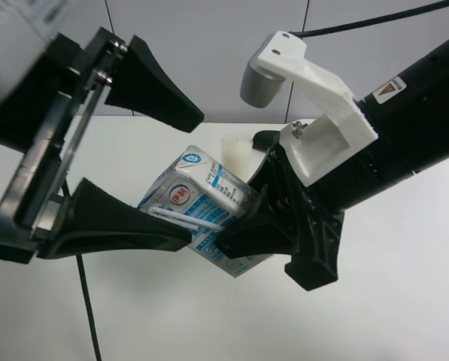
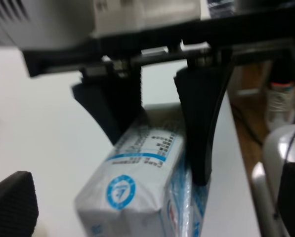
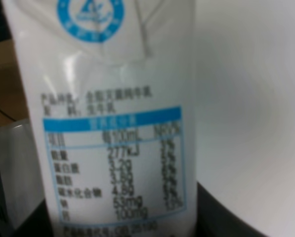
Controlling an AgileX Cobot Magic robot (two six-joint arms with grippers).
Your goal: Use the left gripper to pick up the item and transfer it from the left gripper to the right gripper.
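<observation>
Reading off the item: a blue-framed table with "100mL", "277kJ", "53mg", "100mg", and a round blue logo. Right tool, its arm sloping down, is clamped on the item's end. Left tool stands wide apart, the item's other end between its fingers, lower finger at the straw.

Left gripper fingers are spread wide, leaving room between them; the carton fills part of that gap; right gripper clamps it, blocking the far side; open table lies beneath; a cable crosses one corner.
</observation>
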